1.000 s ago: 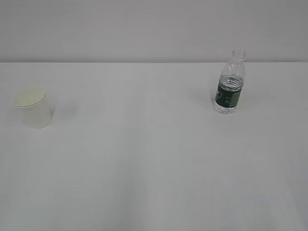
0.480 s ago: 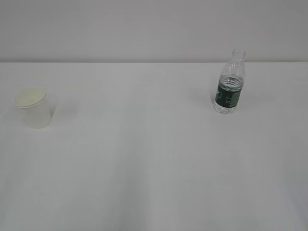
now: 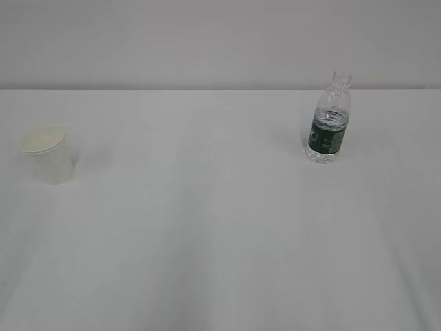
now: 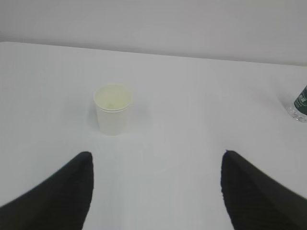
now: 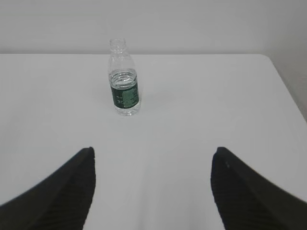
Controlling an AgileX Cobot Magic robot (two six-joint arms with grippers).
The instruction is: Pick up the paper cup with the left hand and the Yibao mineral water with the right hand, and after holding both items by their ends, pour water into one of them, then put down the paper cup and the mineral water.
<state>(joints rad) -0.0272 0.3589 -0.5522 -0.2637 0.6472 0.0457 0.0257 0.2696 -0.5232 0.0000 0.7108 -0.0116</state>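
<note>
The paper cup (image 3: pixel 47 157) stands upright at the left of the white table; it also shows in the left wrist view (image 4: pixel 113 108), ahead of and slightly left of my left gripper (image 4: pixel 156 155), which is open and empty. The Yibao mineral water bottle (image 3: pixel 329 118), capless with a dark green label, stands upright at the right; it shows in the right wrist view (image 5: pixel 124 85), ahead of and left of my right gripper (image 5: pixel 153 151), which is open and empty. Neither arm appears in the exterior view.
The white table (image 3: pixel 207 227) meets a pale wall at the back. Its right edge shows in the right wrist view (image 5: pixel 283 81). The bottle's base also shows at the right edge of the left wrist view (image 4: pixel 299 105).
The paper cup stands in the same place as a second ago. The bottle has not moved.
</note>
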